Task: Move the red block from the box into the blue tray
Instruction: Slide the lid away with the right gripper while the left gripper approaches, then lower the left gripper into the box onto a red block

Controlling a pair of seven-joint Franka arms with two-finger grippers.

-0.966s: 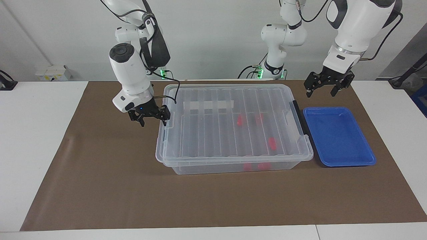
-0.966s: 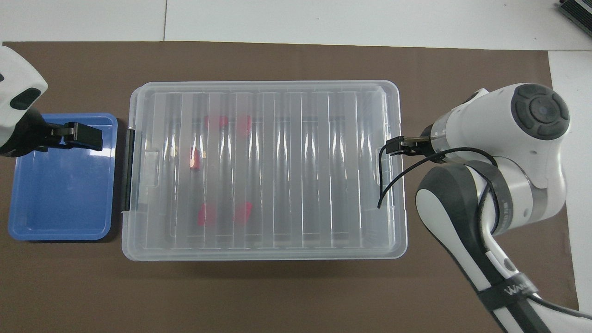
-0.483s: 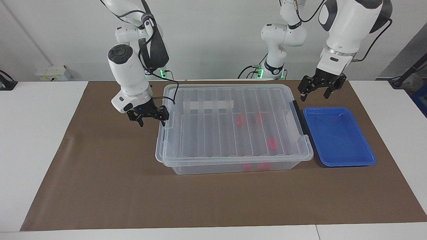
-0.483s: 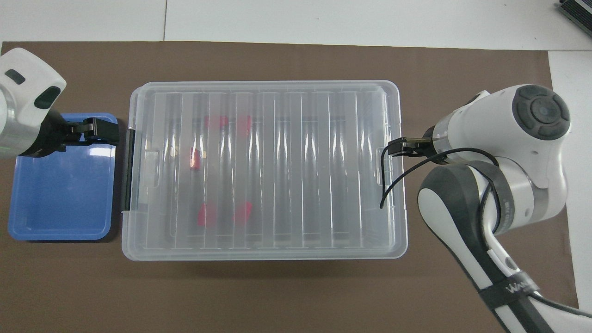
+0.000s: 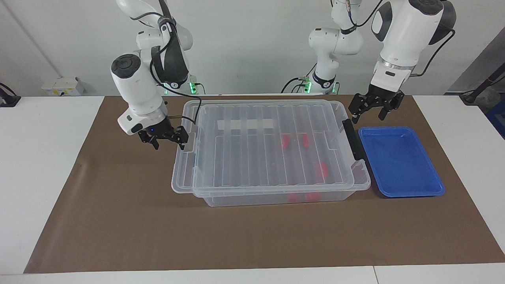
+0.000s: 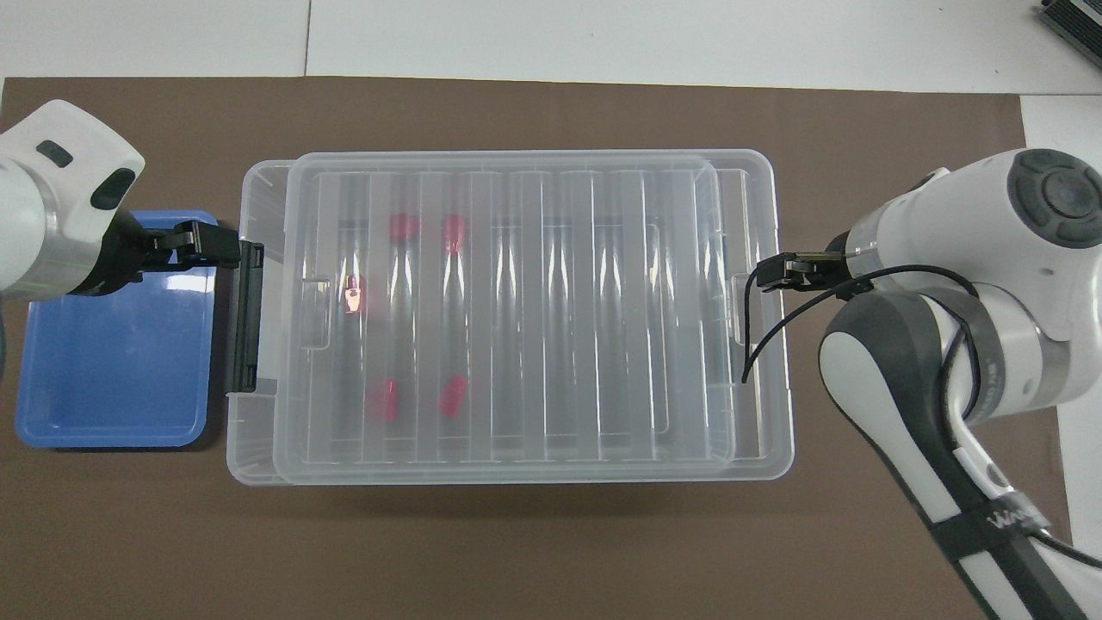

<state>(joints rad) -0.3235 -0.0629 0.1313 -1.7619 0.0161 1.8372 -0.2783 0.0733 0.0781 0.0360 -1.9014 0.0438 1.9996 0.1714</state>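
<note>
We judge the red block [image 5: 285, 141] light, hard and small: pinch its flat sides. The lid [image 5: 260, 148] covers the box [image 5: 276, 198]. Left gripper [image 5: 371, 107] and right gripper [image 5: 165, 137] fingers spread wide, empty.

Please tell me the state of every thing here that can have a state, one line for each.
box: red blocks inside
lid: slid partly toward right arm's end
black clip handle: unclipped, standing free
blue tray: empty
left gripper: open
right gripper: open, at lid's edge
</note>
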